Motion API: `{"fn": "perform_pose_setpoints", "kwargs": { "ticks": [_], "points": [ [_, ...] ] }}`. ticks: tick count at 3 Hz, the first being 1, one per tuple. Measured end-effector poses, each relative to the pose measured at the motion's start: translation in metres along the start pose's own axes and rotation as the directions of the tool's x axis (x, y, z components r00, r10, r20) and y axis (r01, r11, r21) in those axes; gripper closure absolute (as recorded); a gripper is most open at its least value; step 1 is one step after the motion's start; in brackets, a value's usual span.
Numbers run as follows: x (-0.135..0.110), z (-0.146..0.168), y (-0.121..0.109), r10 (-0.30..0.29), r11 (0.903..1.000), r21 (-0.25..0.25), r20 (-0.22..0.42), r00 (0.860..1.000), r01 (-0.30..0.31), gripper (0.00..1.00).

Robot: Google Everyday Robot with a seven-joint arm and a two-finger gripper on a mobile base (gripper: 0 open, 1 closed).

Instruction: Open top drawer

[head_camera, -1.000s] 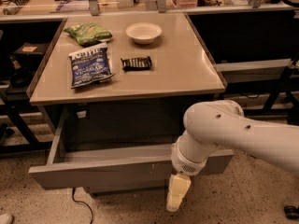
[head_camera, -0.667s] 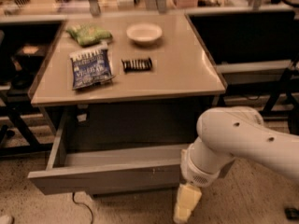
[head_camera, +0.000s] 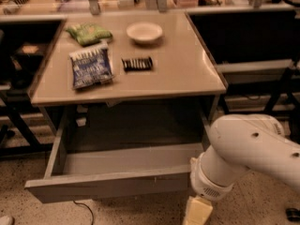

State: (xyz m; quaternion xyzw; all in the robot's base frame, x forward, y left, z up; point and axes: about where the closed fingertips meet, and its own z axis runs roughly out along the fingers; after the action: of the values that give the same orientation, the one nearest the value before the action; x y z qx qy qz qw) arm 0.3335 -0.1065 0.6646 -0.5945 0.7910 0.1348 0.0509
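The top drawer is a wide grey handleless drawer under the beige table. It stands pulled far out toward me, and its inside looks empty. My white arm comes in from the right. My gripper hangs at the bottom edge of the view, just in front of and below the drawer front's right end. Only a pale yellowish part of it shows, cut off by the frame edge. It holds nothing that I can see.
On the table lie a blue snack bag, a green bag, a white bowl and a dark bar. Dark shelving stands left and right. A cable lies on the speckled floor.
The arm and gripper have shifted right and lower in the view. The drawer has slid further out.
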Motion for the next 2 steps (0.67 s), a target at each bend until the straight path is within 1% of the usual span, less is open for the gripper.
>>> {"fn": "perform_pose_setpoints", "kwargs": {
  "ticks": [1,2],
  "points": [
    [0.000,0.000,0.000,0.000,1.0000,0.000,0.000,1.000,0.000,0.00],
    [-0.008,0.007,-0.013,-0.006,1.0000,0.000,0.003,1.000,0.006,0.00]
  ]
}}
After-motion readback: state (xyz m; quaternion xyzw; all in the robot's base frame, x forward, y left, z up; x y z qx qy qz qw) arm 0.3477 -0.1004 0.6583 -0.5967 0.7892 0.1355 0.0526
